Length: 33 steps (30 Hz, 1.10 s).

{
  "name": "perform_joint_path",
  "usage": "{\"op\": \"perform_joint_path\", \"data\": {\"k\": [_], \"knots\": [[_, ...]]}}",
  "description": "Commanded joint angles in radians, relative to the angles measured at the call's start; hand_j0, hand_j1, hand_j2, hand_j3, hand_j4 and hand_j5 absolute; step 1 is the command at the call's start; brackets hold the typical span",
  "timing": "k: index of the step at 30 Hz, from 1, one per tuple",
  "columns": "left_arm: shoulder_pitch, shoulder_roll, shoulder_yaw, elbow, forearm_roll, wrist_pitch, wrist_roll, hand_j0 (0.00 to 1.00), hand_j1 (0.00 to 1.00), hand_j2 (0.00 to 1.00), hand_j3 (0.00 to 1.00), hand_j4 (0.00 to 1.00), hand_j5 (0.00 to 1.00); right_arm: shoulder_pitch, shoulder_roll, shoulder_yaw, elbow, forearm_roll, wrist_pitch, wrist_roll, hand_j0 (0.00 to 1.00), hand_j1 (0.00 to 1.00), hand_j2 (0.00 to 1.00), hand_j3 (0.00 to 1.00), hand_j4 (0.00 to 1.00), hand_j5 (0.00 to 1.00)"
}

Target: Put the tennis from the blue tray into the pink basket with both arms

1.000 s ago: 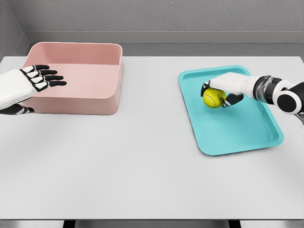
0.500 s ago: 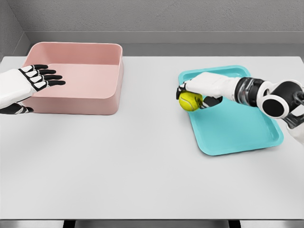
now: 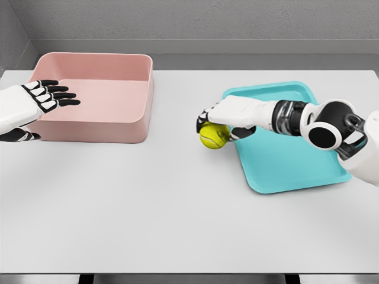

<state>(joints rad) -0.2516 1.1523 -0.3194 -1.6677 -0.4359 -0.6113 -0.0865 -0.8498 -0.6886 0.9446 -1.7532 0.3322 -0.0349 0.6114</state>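
The white table (image 3: 177, 219) lay bare in the near part. Further in, the right hand (image 3: 224, 116) had its fingers closed over the top of the small yellow-green tennis ball (image 3: 214, 136) and held it from above. Half a second before, the ball was over the left edge of the flat blue plastic tray (image 3: 296, 165); now it had passed this edge and was above the bare table, just beside the tray, on the way to the left. The right arm was stretched more across the picture than before. I judge that the ball was lifted out of the tray and the carry had begun. The left hand (image 3: 32, 103) waited with straight, spread fingers and held nothing, over the near left wall of the pink rectangular basket (image 3: 118, 127), almost unmoved. The ball was well apart from the basket, so a handover or a longer reach remained.
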Motion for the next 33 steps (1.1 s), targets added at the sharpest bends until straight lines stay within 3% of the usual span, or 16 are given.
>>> {"op": "perform_joint_path", "data": {"k": [1,15,29,30,32,33], "knots": [[0.0,0.001,0.0,0.0,0.006,0.0,0.001,1.0,1.0,1.0,1.0,1.0,1.0,0.0,0.011,0.0,0.0,-0.001,-0.005,-0.001,0.59,0.59,0.59,0.59,0.59,0.59],[0.0,0.003,0.002,0.0,0.005,0.0,0.001,1.0,1.0,1.0,1.0,1.0,1.0,0.005,0.161,0.046,0.001,-0.001,0.009,-0.001,0.58,0.58,0.58,0.58,0.58,0.58],[0.0,0.003,0.002,0.0,0.006,0.0,0.001,1.0,1.0,1.0,1.0,1.0,1.0,0.017,0.189,0.12,0.106,0.002,0.026,-0.001,0.6,0.6,0.6,0.6,0.6,0.6],[0.0,0.003,0.002,0.0,0.006,0.0,0.001,1.0,1.0,1.0,1.0,1.0,1.0,0.017,0.189,0.12,0.106,0.002,0.026,-0.001,0.62,0.62,0.62,0.62,0.62,0.62],[0.0,0.003,0.002,0.0,0.006,0.0,0.001,1.0,1.0,1.0,1.0,1.0,1.0,0.015,0.189,0.12,0.104,0.002,0.04,-0.001,1.0,1.0,1.0,1.0,1.0,1.0],[0.0,0.003,0.002,0.0,0.006,0.0,0.001,1.0,1.0,1.0,1.0,1.0,1.0,0.014,0.189,0.12,0.103,0.001,0.043,-0.001,1.0,1.0,1.0,1.0,1.0,1.0]]}}
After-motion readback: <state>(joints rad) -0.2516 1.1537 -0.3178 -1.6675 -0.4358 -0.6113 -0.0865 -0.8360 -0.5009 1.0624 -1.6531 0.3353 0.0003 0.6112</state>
